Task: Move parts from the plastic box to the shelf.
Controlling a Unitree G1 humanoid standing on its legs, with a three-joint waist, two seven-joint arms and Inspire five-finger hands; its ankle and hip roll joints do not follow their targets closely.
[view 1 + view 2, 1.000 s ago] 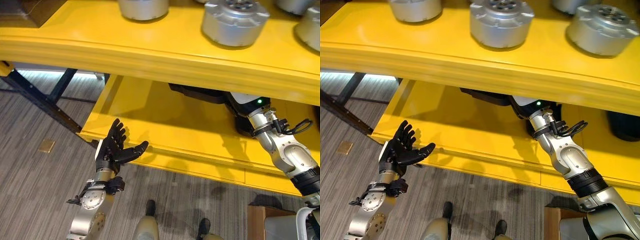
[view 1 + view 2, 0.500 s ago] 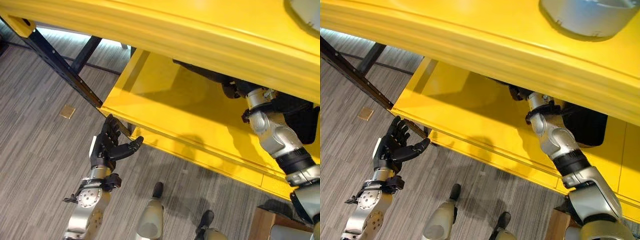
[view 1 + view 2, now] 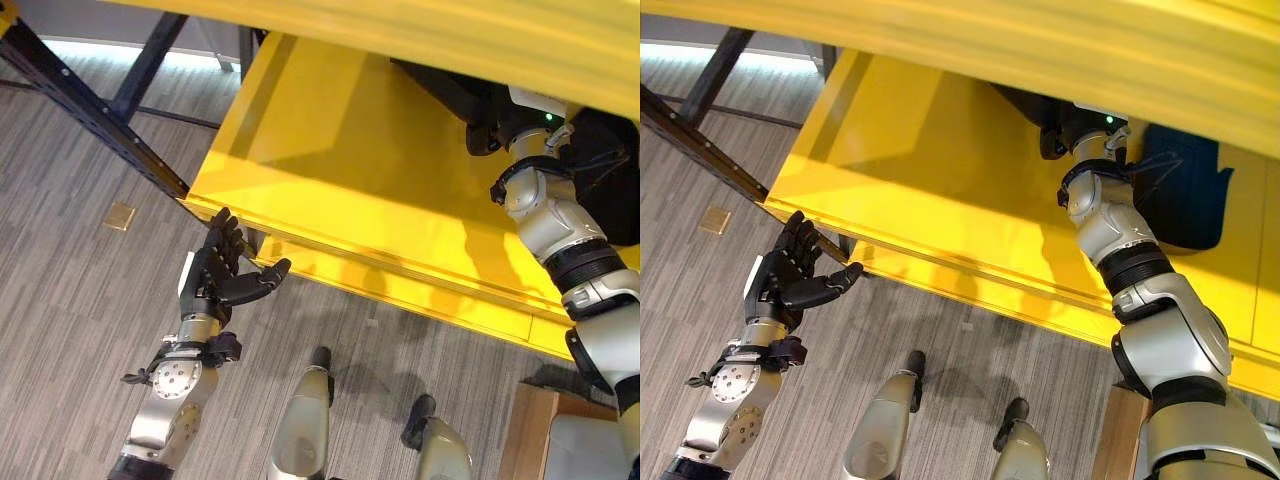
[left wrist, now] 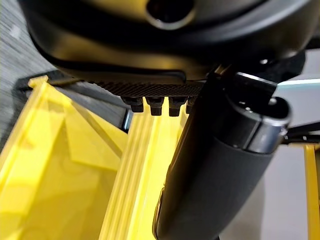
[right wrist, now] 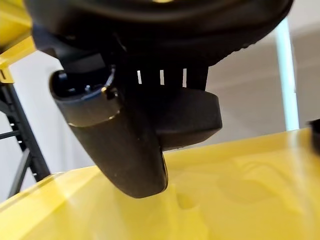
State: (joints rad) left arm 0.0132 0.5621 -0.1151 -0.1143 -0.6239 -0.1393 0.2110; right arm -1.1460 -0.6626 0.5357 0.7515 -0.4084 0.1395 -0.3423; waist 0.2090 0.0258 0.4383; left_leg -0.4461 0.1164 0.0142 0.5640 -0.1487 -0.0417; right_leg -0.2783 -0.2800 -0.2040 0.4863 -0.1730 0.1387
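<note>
Your right arm reaches in under the upper board and over the lower shelf, with the right hand deep towards the back edge. In its wrist view the thumb hangs just above bare yellow shelf. That hand is closed and holds a dark part. A dark bulk sits at the back right of the shelf, close beside the forearm; what it is I cannot make out.

Your left hand is empty, with its fingers spread and straight, just off the shelf's front left corner.

Going by the task, I judge this to be the placing step, or its very end. To do it well:

- Set the part down flat on open shelf, well in from the front edge, and loosen your grip only once it rests.
- Draw the arm straight out towards the front edge, keeping it low (the upper board leaves little room above the wrist).
- Keep the forearm clear of the dark bulk.
- Leave the left hand where it is, apart from the corner.
</note>
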